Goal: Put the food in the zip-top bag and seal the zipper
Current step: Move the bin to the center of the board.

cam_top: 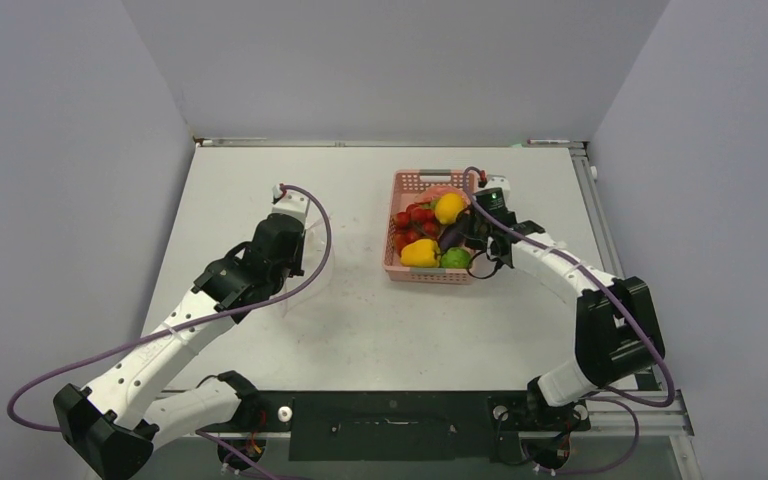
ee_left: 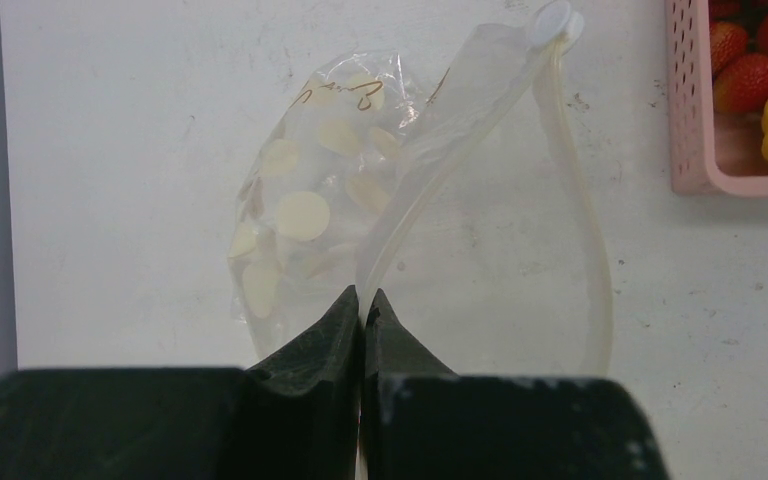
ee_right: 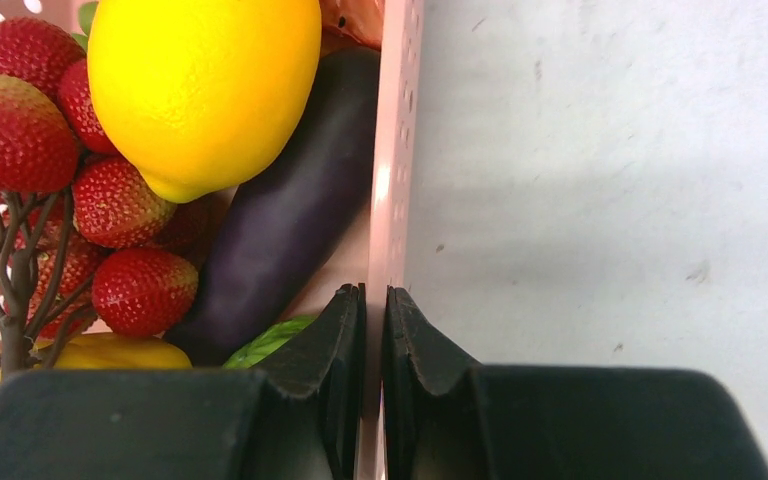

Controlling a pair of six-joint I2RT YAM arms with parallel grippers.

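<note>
The clear zip-top bag (ee_left: 310, 200), printed with cream dots, hangs above the white table left of the basket. My left gripper (ee_left: 363, 293) is shut on its mouth edge, and the zipper (ee_left: 585, 200) loops away from the jaws, leaving the mouth open. The food sits in the pink basket (cam_top: 423, 178): a lemon (ee_right: 200, 80), a dark purple eggplant (ee_right: 290, 210), a red cluster (ee_right: 120, 200), a yellow pepper (cam_top: 419, 253) and a green piece (cam_top: 454, 258). My right gripper (ee_right: 373, 292) is shut on the basket's right wall (ee_right: 392, 150), one finger inside and one outside.
The white table (cam_top: 260, 180) ends at grey walls behind and on both sides. A metal rail (cam_top: 592, 190) runs along the right edge. The left arm's purple cable (cam_top: 322, 235) arcs over the bag area.
</note>
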